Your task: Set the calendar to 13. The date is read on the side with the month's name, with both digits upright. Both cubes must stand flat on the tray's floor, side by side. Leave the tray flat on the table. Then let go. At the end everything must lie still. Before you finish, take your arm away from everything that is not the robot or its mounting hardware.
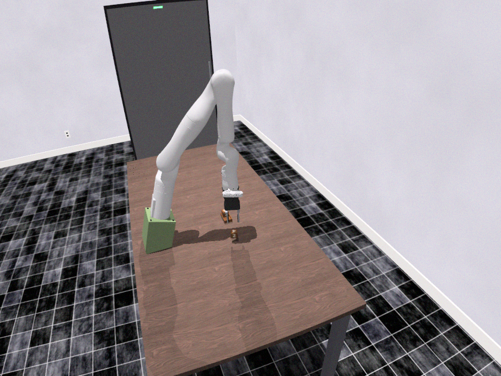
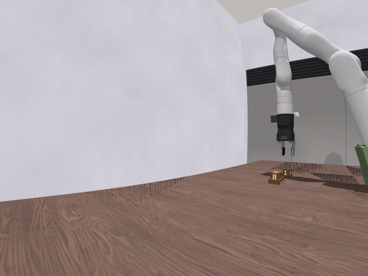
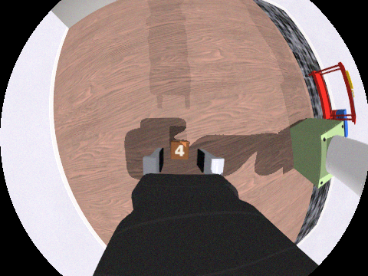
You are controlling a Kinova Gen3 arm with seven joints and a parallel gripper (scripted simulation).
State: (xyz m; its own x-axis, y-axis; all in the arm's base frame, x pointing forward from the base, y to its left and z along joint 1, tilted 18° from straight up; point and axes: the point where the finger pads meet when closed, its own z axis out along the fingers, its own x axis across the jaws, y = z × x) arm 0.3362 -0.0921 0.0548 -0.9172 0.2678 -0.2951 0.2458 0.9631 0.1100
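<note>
A loose brown cube [image 1: 234,234] [image 2: 286,172] [image 3: 179,150] stands flat on the table, outside the tray. Its top shows a 4 in the wrist view; the exterior view shows a 1 and a 0 on two of its sides. The brown tray [image 1: 229,221] [image 2: 275,182] lies flat on the table beside it. The other cube [image 2: 275,175] [image 1: 224,212] stands in the tray with an 8 facing the exterior camera. The side with the month's name cannot be read. My gripper [image 1: 233,221] [image 2: 288,154] [image 3: 180,156] is open and empty, pointing down above the loose cube, which appears between the fingers in the wrist view.
The wooden table [image 1: 242,291] [image 2: 166,231] [image 3: 107,69] carries the green base block [image 1: 158,234] [image 3: 312,147] of my arm, to one side of the cube. The tray is close to the loose cube. The arm's shadow falls around the loose cube.
</note>
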